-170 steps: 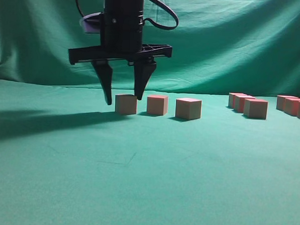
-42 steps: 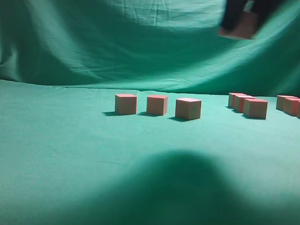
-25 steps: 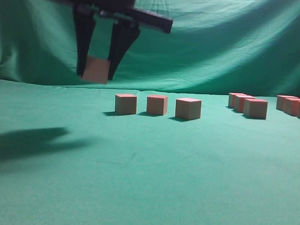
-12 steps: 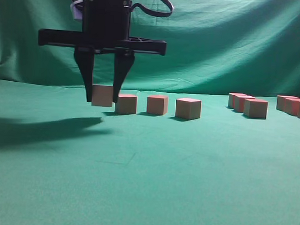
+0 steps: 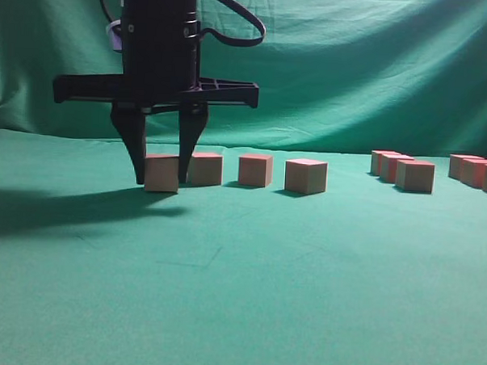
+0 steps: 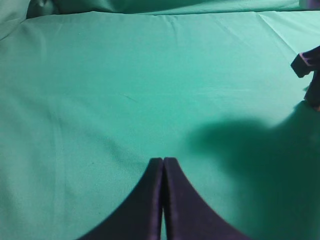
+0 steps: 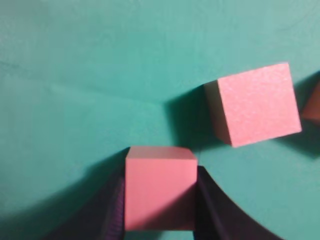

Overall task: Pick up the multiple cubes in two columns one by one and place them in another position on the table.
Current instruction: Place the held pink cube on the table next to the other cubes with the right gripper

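Note:
My right gripper has reached across to the left and is shut on a pink-topped tan cube. The cube sits at table level, just left of a row of three cubes. In the right wrist view the held cube fills the gap between the dark fingers, and the nearest row cube lies apart from it. Two columns of cubes stand at the right, an inner one and an outer one. My left gripper is shut and empty over bare cloth.
Green cloth covers the table and hangs as a backdrop. The right arm's shadow lies on the cloth at the left. A part of the right gripper shows at the right edge of the left wrist view.
The right gripper carried a cube from high on the right over to the left, then lowered it to table level beside the leftmost row cube.

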Available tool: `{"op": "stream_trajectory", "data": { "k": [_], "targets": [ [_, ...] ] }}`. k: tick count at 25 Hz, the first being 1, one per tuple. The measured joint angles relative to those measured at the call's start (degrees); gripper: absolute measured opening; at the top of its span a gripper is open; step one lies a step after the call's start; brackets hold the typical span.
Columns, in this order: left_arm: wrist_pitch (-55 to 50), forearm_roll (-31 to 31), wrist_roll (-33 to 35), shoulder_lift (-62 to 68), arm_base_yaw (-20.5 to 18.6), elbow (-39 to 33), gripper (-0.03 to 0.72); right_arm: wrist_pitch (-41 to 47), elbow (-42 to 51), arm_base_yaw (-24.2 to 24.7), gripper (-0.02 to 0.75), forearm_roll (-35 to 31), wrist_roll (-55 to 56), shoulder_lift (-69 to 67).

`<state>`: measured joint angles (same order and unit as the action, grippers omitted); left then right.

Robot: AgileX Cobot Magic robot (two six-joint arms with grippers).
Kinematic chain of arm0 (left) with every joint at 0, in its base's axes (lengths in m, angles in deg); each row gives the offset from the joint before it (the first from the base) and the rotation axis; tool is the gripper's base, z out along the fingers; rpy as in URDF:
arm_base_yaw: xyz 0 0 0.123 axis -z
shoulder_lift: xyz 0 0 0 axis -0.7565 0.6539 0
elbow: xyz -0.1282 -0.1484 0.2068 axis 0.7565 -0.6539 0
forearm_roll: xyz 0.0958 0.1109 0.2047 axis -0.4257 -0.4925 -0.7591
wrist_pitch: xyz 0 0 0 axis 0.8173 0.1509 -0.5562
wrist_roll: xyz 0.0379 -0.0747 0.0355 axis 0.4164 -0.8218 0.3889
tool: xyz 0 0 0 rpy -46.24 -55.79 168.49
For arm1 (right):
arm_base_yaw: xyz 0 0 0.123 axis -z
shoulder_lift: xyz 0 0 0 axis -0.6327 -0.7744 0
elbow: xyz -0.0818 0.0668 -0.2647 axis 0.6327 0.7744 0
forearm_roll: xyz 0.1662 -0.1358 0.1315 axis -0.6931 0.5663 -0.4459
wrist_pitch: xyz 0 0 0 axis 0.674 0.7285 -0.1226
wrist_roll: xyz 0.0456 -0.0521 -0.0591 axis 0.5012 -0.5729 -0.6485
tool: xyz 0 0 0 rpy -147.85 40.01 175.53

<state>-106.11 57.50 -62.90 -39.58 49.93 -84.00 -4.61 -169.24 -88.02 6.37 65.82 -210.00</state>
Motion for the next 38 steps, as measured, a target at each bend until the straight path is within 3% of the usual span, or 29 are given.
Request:
{"op": "stream_trajectory", "data": {
  "k": [29,36,38],
  "targets": [
    [0.0,0.0,0.0,0.0,0.0,0.0,0.000,1.1,0.0,-0.1,0.256,1.0,1.7,-0.2],
    [0.0,0.0,0.0,0.0,0.0,0.0,0.000,1.1,0.0,-0.1,0.535,-0.5,1.6,-0.2],
    [0.0,0.0,0.0,0.0,0.0,0.0,0.000,1.5,0.0,-0.1,0.557,-0.9,1.3,-0.2]
  ]
}}
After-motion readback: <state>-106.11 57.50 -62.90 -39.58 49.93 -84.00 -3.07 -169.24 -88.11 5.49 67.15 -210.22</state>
